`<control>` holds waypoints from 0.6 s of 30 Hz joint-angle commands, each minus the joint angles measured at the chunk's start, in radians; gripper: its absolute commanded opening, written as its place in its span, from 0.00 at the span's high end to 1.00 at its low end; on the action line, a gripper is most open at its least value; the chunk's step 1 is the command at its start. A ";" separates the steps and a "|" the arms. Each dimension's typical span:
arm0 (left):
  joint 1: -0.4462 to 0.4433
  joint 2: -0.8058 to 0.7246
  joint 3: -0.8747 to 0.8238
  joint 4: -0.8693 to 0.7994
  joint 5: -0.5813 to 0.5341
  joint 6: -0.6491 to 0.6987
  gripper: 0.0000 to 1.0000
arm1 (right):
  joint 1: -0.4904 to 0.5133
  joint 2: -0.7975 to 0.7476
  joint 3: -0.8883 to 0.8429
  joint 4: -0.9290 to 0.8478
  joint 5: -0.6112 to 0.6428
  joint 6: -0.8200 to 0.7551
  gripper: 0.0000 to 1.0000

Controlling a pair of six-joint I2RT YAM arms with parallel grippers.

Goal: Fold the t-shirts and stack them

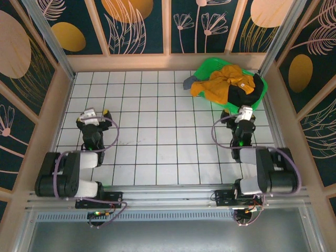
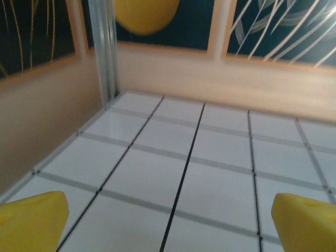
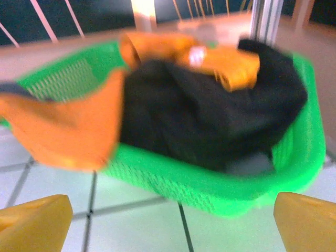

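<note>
**Gloss underneath, soft cloth up top**

We're looking at a desk [image 1: 157, 157] of smooth white tiles, shiny enough to throw back the light. The green basket [image 3: 157, 181] is plastic, its wall a fine mesh and its rim smooth. Inside it the orange t-shirt [image 3: 68, 126] and the black t-shirt [image 3: 199, 121] are soft, matt, rumpled cloth, and so is the grey t-shirt [image 1: 188, 82]. The corner post [image 2: 102, 47] reads as brushed metal. The low wall [image 1: 168, 62] looks like pale matt wood. The yellow pads [image 2: 31, 226] on the jaws look like dull plastic.
</note>
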 commanded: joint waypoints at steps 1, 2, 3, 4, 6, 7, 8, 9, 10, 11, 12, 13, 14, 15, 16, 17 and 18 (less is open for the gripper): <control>-0.035 -0.151 0.118 -0.141 -0.130 -0.003 0.01 | 0.013 -0.160 0.244 -0.360 0.191 0.222 0.01; -0.035 -0.174 0.199 -0.288 -0.194 -0.121 0.01 | -0.021 -0.164 0.372 -0.583 0.136 0.350 0.01; -0.035 -0.179 0.332 -0.555 -0.251 -0.286 0.01 | -0.057 -0.145 0.507 -0.828 0.107 0.484 0.01; -0.035 -0.161 0.468 -0.795 -0.261 -0.401 0.01 | -0.092 -0.107 0.583 -0.894 0.014 0.515 0.01; -0.028 -0.090 0.619 -0.954 -0.230 -0.541 0.01 | -0.140 -0.007 0.735 -0.993 -0.115 0.492 0.01; -0.025 -0.046 0.685 -0.985 -0.153 -0.555 0.01 | -0.131 0.057 0.844 -1.094 -0.070 0.489 0.04; -0.024 -0.006 0.747 -1.009 -0.083 -0.557 0.01 | -0.127 0.120 0.934 -1.176 -0.042 0.483 0.09; -0.026 0.040 0.811 -1.031 0.021 -0.567 0.01 | -0.129 0.178 1.015 -1.245 -0.030 0.484 0.14; -0.028 0.082 0.856 -1.043 0.092 -0.583 0.01 | -0.132 0.218 1.071 -1.297 -0.025 0.488 0.16; -0.037 0.120 0.901 -1.054 0.161 -0.598 0.01 | -0.136 0.287 1.162 -1.380 -0.022 0.496 0.17; -0.053 0.154 0.946 -1.072 0.208 -0.604 0.01 | -0.139 0.343 1.229 -1.440 -0.029 0.496 0.18; -0.074 0.181 0.986 -1.100 0.228 -0.601 0.02 | -0.142 0.390 1.275 -1.484 -0.039 0.495 0.20; -0.099 0.206 1.026 -1.125 0.247 -0.586 0.03 | -0.145 0.429 1.317 -1.514 -0.050 0.497 0.21; -0.128 0.221 1.057 -1.139 0.269 -0.567 0.05 | -0.148 0.464 1.345 -1.526 -0.067 0.499 0.22; -0.150 0.232 1.072 -1.147 0.279 -0.557 0.06 | -0.151 0.489 1.361 -1.527 -0.089 0.500 0.22; -0.177 0.238 1.080 -1.153 0.288 -0.549 0.08 | -0.154 0.519 1.380 -1.528 -0.113 0.503 0.23; -0.198 0.243 1.081 -1.150 0.302 -0.548 0.10 | -0.156 0.552 1.400 -1.532 -0.131 0.507 0.22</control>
